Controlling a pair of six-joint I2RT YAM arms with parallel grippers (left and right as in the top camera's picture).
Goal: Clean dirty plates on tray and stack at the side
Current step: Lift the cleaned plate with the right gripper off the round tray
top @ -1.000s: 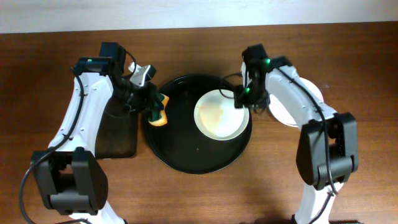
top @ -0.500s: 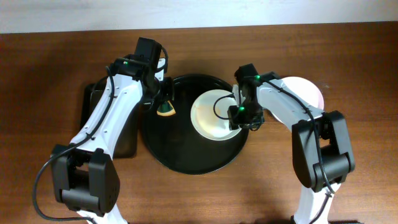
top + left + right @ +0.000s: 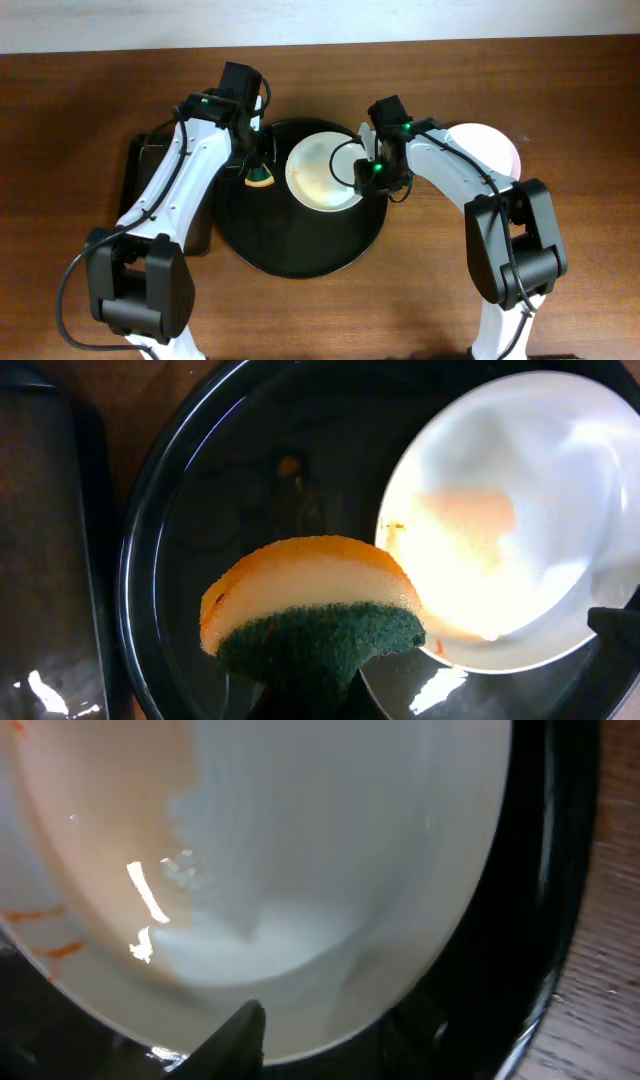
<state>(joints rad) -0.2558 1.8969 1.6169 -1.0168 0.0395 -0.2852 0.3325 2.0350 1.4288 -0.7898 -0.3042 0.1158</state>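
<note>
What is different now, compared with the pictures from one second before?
The right gripper went left with the dirty plate, across the round tray, which also shifted slightly left. The left gripper, keeping the sponge, stayed over the tray beside the plate. The white plate on the right stayed, and the rectangular tray shifted slightly left.

probably robotics lab: left arm, right arm at wooden table, plain white wall.

Dark brown wooden table below a pale wall
</note>
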